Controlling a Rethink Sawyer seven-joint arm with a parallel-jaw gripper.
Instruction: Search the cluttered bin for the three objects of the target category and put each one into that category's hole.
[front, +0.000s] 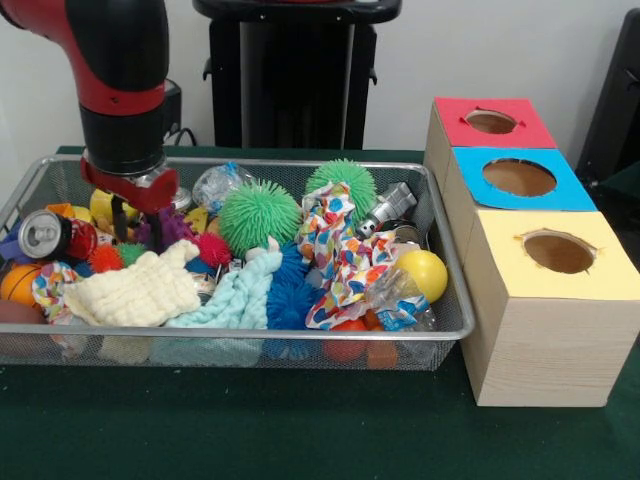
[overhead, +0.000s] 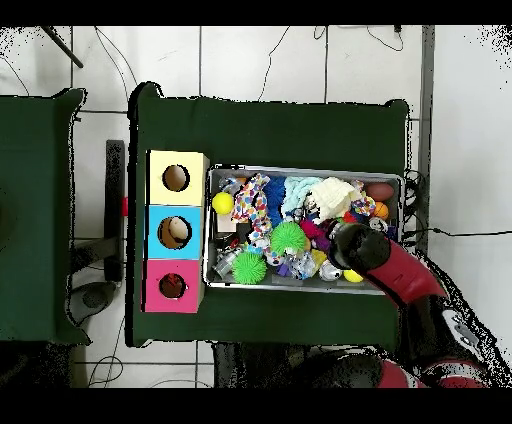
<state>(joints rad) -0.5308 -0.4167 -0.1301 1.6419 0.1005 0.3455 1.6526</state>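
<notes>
Worktop (front: 300, 430): green cloth, your bin (front: 250, 340) left, boxes right.
Pincer (front: 135, 215): low in bin's left half; can't tell its opening.
Plush animals: none clearly visible, likely buried.
Handling: probably soft, light; pinch the body.
Hole (front: 491, 121): red box, farthest.

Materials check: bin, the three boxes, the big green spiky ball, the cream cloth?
Bin: silver wire mesh with a thicker metal rim; you can see through the walls.
Boxes: pale wood by the grain on the sides; tops matte red, blue, yellow, possibly painted or paper.
Green spiky ball: likely soft rubber, with dense thin spikes.
Cream cloth: chunky knitted fabric, looks like thick yarn.
</notes>
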